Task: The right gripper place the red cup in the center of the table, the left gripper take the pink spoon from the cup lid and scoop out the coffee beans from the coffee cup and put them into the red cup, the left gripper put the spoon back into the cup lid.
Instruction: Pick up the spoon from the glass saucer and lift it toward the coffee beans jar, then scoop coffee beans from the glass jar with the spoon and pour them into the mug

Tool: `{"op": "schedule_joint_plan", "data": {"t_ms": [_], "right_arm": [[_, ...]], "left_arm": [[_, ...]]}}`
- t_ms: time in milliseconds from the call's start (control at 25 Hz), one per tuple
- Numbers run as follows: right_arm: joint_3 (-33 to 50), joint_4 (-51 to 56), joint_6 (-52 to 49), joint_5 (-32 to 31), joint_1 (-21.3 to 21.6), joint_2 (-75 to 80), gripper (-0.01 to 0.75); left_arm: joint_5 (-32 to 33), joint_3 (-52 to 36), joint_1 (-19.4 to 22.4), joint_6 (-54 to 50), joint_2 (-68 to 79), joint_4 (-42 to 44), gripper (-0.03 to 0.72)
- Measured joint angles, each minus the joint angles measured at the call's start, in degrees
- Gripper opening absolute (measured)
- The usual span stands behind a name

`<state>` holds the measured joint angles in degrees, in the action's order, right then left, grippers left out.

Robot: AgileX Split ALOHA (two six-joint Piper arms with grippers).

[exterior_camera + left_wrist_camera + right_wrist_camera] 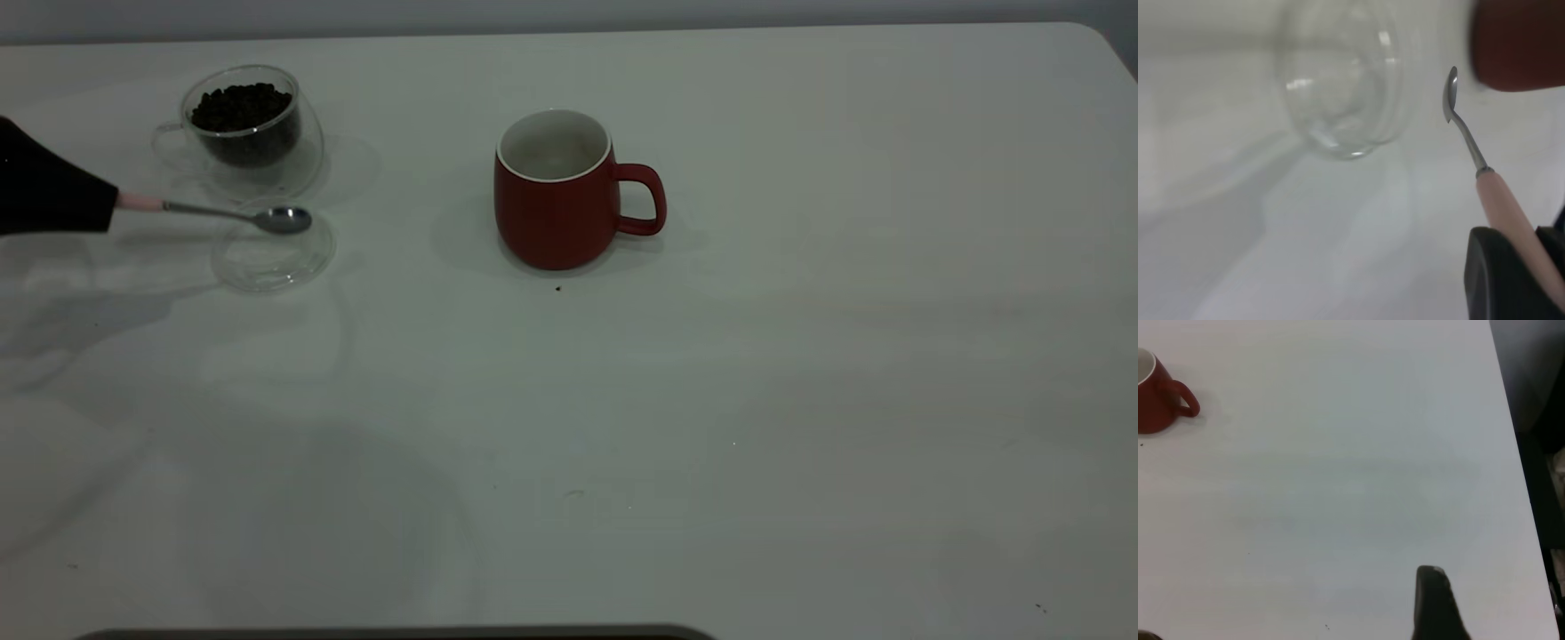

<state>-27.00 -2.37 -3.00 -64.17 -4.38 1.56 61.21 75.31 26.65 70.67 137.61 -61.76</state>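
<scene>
The red cup (556, 209) stands upright near the middle of the table (800, 400), its handle toward the right; it also shows in the right wrist view (1155, 397). My left gripper (111, 209) at the far left is shut on the pink spoon (240, 213) by its handle. The spoon's metal bowl hovers over the far rim of the clear cup lid (271, 258). No beans show in it. The coffee cup (244, 124) behind the lid holds coffee beans (240, 107). The left wrist view shows the spoon (1485, 180) beside the lid (1341, 100). My right gripper (1288, 603) is open, far from the cup.
A single dark speck (558, 288) lies just in front of the red cup. The table's right edge (1518, 487) runs close to my right gripper. Broad bare tabletop lies in front of and to the right of the red cup.
</scene>
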Motion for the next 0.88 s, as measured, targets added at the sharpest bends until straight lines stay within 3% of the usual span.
{"op": "schedule_joint_plan", "data": {"t_ms": [240,560,880], "right_arm": [[0.0,0.0,0.0,0.0,0.0,0.0,0.486],[0.0,0.0,0.05,0.0,0.0,0.0,0.486],[0.0,0.0,0.05,0.0,0.0,0.0,0.486]], "left_arm": [[4.37,2.67,0.0,0.86,-2.58,-0.74,0.127],[4.44,8.73,0.0,0.91,-2.71,-9.45,0.127],[-3.67,9.05,0.0,0.31,-0.02,-9.51,0.127]]}}
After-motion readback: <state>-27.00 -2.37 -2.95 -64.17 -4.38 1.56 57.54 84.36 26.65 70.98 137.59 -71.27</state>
